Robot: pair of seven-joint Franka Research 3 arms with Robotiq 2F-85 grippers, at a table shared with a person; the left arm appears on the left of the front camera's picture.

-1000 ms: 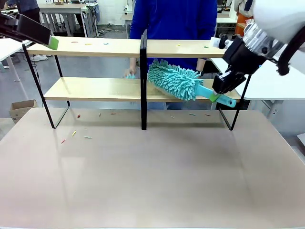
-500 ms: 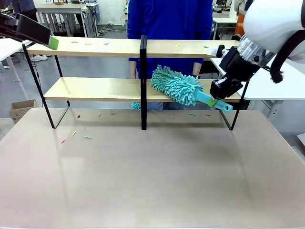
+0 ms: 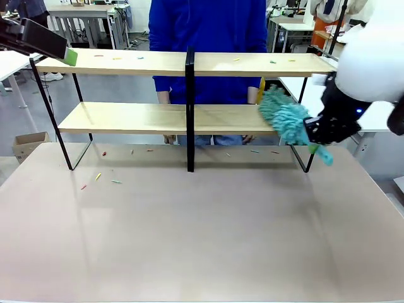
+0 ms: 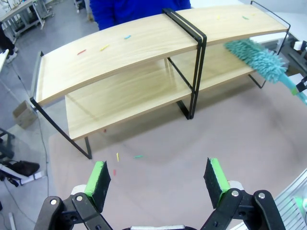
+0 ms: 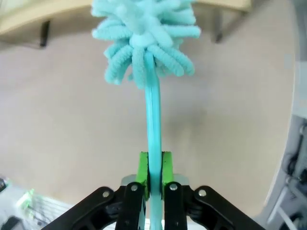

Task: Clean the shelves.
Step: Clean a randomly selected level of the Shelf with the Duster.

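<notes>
The pale bench (image 3: 202, 240) carries the shelves (image 3: 126, 117) along its far side, with small coloured scraps (image 3: 98, 178) lying on the bench below their left half. A person in blue (image 3: 208, 31) stands behind the shelves. The right hand (image 5: 154, 168), at the shelves' right end, clamps the handle of a teal duster (image 3: 283, 118), whose fluffy head is by the lower board. The left hand (image 4: 158, 175) hovers high at the left, fingers spread wide and empty.

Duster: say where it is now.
Front view: the teal duster is at the right end of the shelves, by the lower board, its handle clamped in the right gripper.
</notes>
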